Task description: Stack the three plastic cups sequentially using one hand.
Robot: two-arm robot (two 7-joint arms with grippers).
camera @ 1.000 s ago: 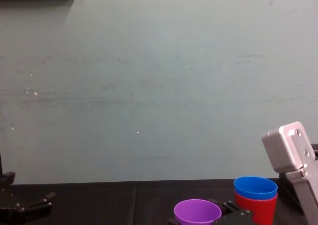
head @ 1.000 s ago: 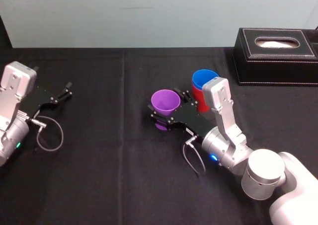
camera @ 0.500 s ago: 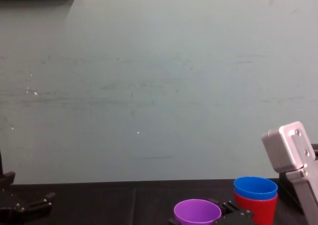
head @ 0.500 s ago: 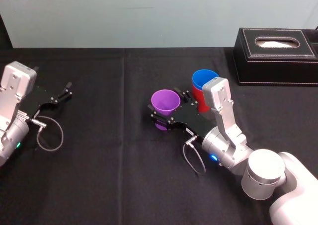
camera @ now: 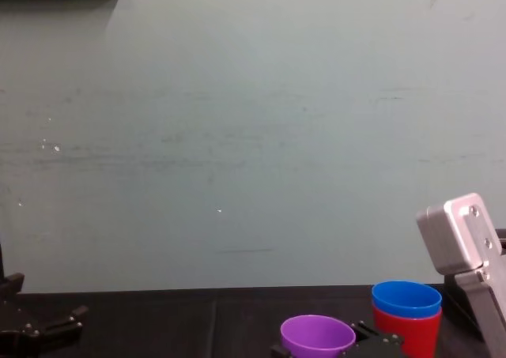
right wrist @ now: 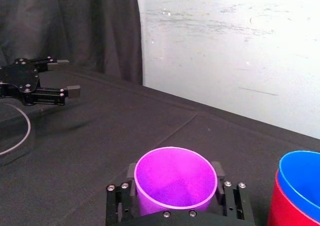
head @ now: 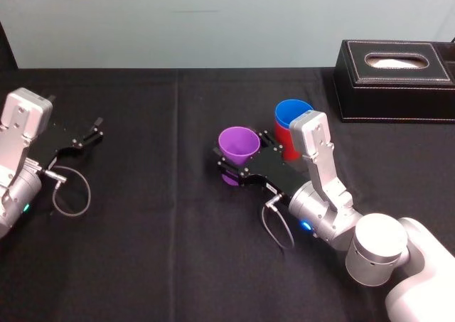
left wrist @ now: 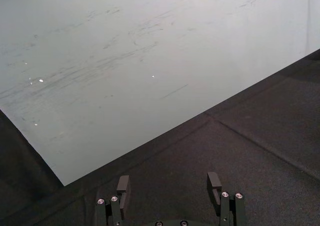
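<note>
Purple cup [head: 237,146] is near the middle of the black-clothed table [head: 156,229], before a pale wall [head: 178,23]; it is a smooth tapered tumbler, mouth up and empty, between the closing jaws of the right gripper [head: 236,162]. Just to its right, the blue cup [head: 293,114] is nested in the red cup [head: 282,141]. The left gripper [head: 94,129] rests at the table's left, fingers spread.

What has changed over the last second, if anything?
The right gripper, closing on the purple cup, has nudged it slightly toward the blue cup nested in the red cup. That stack, the open left gripper and the black box stayed put.
</note>
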